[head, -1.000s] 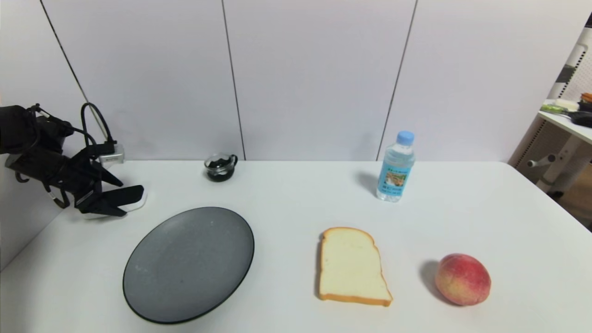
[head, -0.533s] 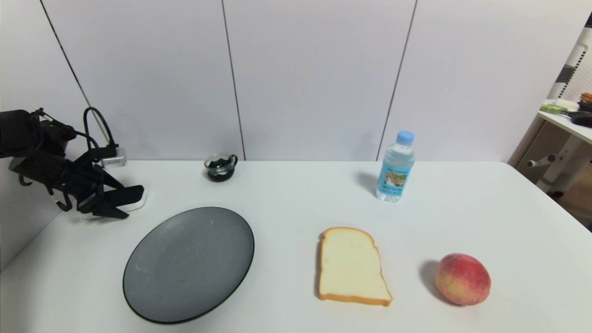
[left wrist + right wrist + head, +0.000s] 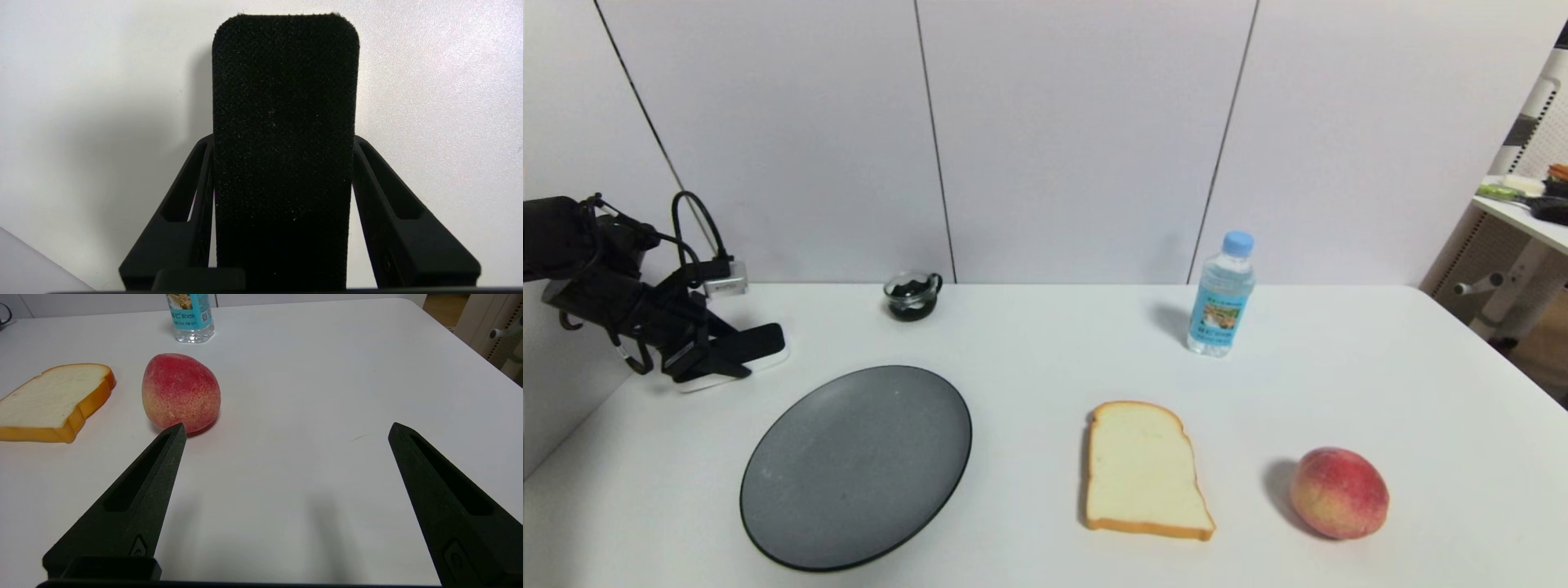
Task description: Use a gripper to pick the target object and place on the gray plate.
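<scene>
The target object (image 3: 761, 340), a flat block with a black top and a white base, sits at the table's far left, just beyond the gray plate (image 3: 856, 465). My left gripper (image 3: 727, 353) is shut on it. In the left wrist view both black fingers (image 3: 369, 163) press against the sides of its black felt top (image 3: 286, 81), and my left gripper (image 3: 282, 141) holds it low over the white table. The plate is empty. My right gripper (image 3: 287, 426) is open and empty over bare table near the peach; it is out of the head view.
A small glass cup (image 3: 912, 296) with dark contents stands at the back. A water bottle (image 3: 1221, 294), a bread slice (image 3: 1143, 471) and a peach (image 3: 1338, 492) are to the right. The table's left edge is close to my left arm.
My left gripper dropped lower onto the block, then shifted slightly to the right, and the block moved with it. Everything else is still.
</scene>
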`<action>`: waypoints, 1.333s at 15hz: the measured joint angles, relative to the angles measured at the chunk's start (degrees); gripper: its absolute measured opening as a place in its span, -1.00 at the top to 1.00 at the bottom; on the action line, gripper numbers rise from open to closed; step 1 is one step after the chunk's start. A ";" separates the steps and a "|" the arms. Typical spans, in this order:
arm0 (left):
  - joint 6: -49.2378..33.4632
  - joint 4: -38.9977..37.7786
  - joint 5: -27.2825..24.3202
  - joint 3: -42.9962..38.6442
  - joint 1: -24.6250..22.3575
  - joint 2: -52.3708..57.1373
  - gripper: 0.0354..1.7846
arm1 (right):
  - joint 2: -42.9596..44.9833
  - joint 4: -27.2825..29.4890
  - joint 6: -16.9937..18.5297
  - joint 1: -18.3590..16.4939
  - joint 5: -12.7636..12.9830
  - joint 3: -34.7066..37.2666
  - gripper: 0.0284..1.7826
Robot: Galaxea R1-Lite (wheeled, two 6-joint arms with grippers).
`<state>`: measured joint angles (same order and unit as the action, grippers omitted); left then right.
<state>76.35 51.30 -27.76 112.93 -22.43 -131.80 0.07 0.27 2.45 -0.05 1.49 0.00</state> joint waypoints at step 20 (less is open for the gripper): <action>-23.78 -2.77 1.94 -19.41 28.90 25.58 -0.10 | 0.00 0.00 -0.02 0.05 0.00 0.00 -0.92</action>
<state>52.57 48.53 -25.82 93.53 6.47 -106.23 0.07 0.27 2.43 0.00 1.49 0.00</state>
